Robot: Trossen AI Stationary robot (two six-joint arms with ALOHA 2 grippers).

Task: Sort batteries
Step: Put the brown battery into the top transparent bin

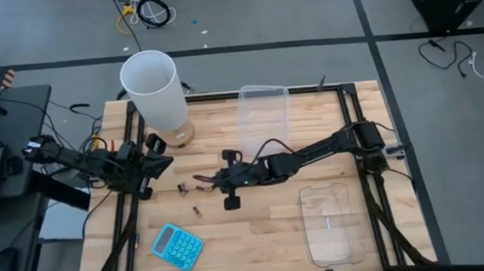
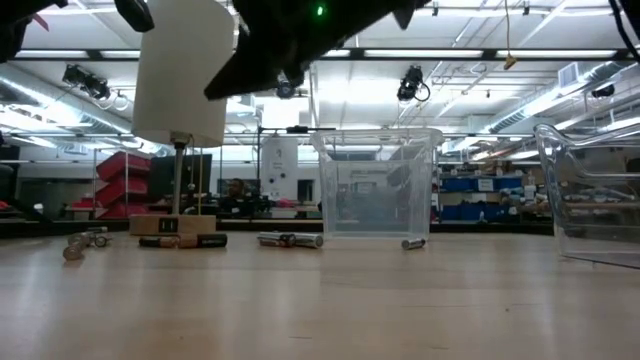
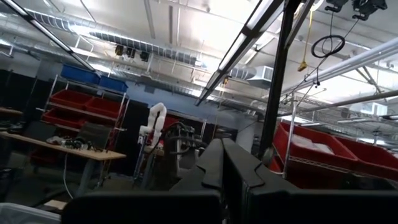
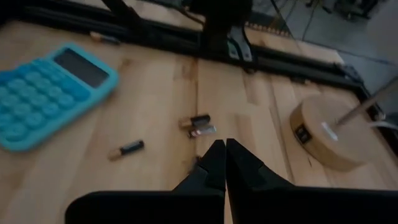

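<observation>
Counter [image 1: 258, 237]: pale wooden planks in a black frame; smooth, so a round cell will probably roll if nudged sideways.
Lamp [image 1: 155, 92]: white shade on a round wooden base [image 4: 323, 132], standing near the back left of the counter, close to the cells.
Tubs: one clear tub [image 1: 263, 113] at the back centre, another clear tub [image 1: 329, 223] at the front right with what looks like one cell lying in it; likely the sorting targets.
Calculator [image 1: 178, 245]: blue, flat, at the front left, apart from the cells.
Right claw [image 4: 219, 163]: fingers pressed together, holding nothing, reaching across to the middle of the counter and hanging above the wood just short of the two paired cells.
Left claw [image 3: 221, 163]: fingers shut, empty, parked at the left edge and aimed up into the room.
Batteries [image 4: 198, 126]: two lie side by side just ahead of the right claw; a third battery [image 4: 126, 149] lies nearer the calculator; the low view shows more along the counter by the lamp base and one in front of the back tub.
Handling: small, rigid, fairly dense, slick metal skin; not fragile.
Grip: best taken across the middle of the barrel, fingers square to its length, so it cannot squirt out or tip; the touching pair may need separating first.
</observation>
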